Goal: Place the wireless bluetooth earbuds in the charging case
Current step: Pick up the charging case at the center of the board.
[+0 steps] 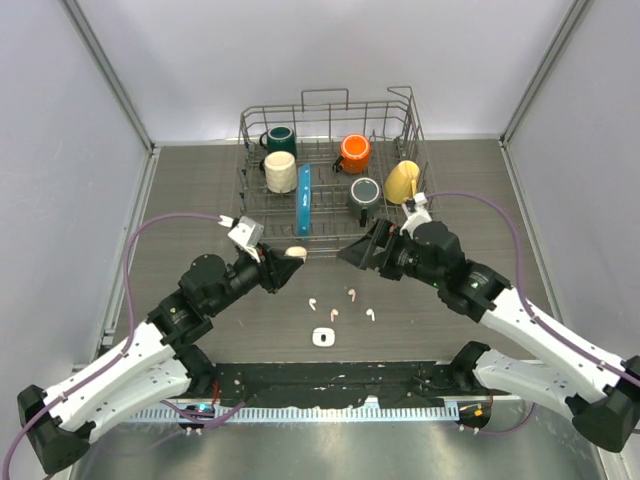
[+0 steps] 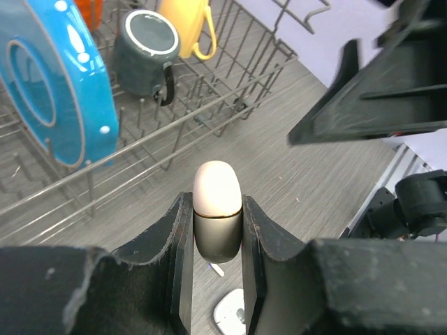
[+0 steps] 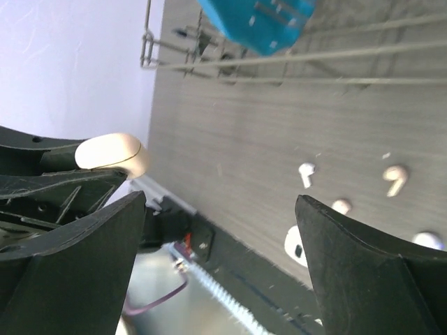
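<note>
Beige charging case [image 2: 217, 209]: sat upright and lifted off the worktop [image 1: 200, 190], in the centre of the left wrist view. Its seam looked shut, so the lid probably had to open before any earbud could go in.
Left fingers [image 2: 180, 244]: were clamped on the two sides of the case's darker lower half. The paler lid stood free above the tips, likely so the other arm could reach it.
Right fingers [image 3: 370, 272]: stood wide apart and held nothing. They faced the case, which showed at the left edge of the right wrist view, and seemed lined up to work the lid.
Earbuds [image 1: 351, 293]: four lay loose on the worktop in the lower middle of the top view, each apart from the others, below the gap between the two arms. None was in the case.
White item [image 1: 321, 337]: lay just below the earbuds. It looked like a second small case, but whether it was open could not be told.
Dish rack [image 1: 300, 108]: stood at upper centre with mugs [image 1: 355, 153] and a blue plate [image 1: 303, 212], well apart from the earbuds.
Stage: judged early, with the case presented and nothing inserted.
Risk: the smooth, rounded case might have twisted or slipped in that side pinch once the lid was pushed.
</note>
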Available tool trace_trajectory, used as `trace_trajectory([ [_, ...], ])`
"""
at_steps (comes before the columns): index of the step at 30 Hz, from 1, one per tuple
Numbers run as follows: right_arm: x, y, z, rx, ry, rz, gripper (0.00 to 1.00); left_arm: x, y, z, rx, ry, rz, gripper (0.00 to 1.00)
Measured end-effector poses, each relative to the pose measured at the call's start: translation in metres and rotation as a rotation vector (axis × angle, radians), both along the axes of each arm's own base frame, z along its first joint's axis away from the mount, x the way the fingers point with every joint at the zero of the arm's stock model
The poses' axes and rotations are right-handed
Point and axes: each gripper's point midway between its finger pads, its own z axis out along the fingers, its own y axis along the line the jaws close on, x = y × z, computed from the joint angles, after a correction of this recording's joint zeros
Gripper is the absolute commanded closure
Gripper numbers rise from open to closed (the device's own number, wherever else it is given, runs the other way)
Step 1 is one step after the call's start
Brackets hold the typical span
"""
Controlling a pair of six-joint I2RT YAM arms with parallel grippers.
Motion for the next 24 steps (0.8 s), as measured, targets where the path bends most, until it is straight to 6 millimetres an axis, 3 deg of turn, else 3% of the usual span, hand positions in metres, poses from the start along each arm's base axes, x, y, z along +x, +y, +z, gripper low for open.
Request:
trace_trajectory([
  [4,-0.011,0.025,-0.011,0.137,0.127,0.081,0.14,-0.004,-0.012,0.008,-0.042,-0.081,-0.075,1.0],
  [9,-0.021,0.044,-0.001,0.366,0.196,0.133,0.15,-0.016,-0.025,0.011,-0.087,-0.172,-0.184,1.0],
  [14,-0.023,0.051,-0.004,0.479,0.266,0.14,0.15,-0.021,-0.038,0.009,-0.11,-0.211,-0.258,1.0],
  [21,-0.02,0.057,0.022,0.613,0.27,0.152,0.16,-0.02,-0.05,0.013,-0.138,-0.242,-0.301,1.0],
  [24,-0.018,0.059,0.025,0.655,0.285,0.154,0.21,-0.019,-0.052,0.017,-0.153,-0.258,-0.307,1.0],
])
